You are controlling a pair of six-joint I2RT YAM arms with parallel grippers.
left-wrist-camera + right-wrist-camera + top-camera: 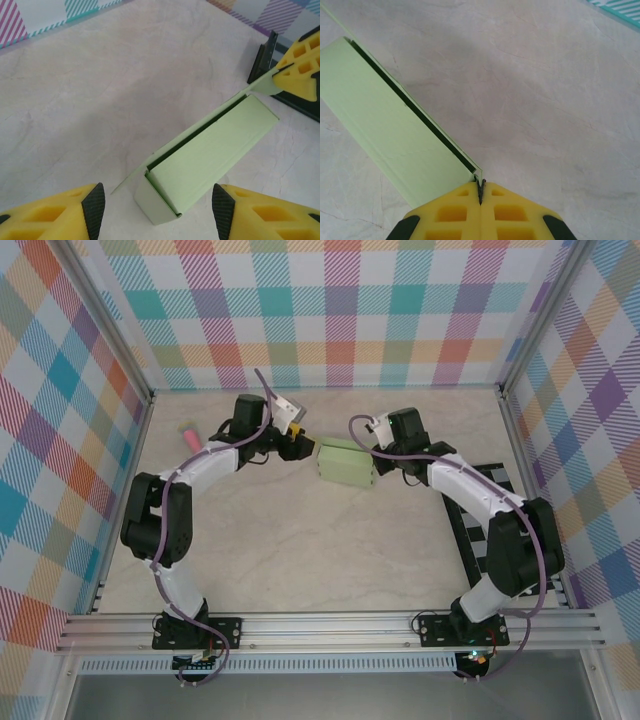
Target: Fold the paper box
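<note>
Paper box (345,462): lies on the pale marbled table (300,560) near centre, between the two grippers. Pale green, folded into a long rectangular shape. One long flap stands slightly ajar, a dark slit beneath it.

Left gripper (305,449): released. Straddles one short end of the box in the left wrist view, with a gap between card and black pads (94,205) on each side.

Right gripper (380,464): clenched on the thin edge of the flap at the opposite end. Pinches the card right at the fingertips in the right wrist view.

Pink-and-blue stick (190,434): rests near the left wall, well apart from the box.

Checkered board (480,530): lies at the right, partly under the right arm.
</note>
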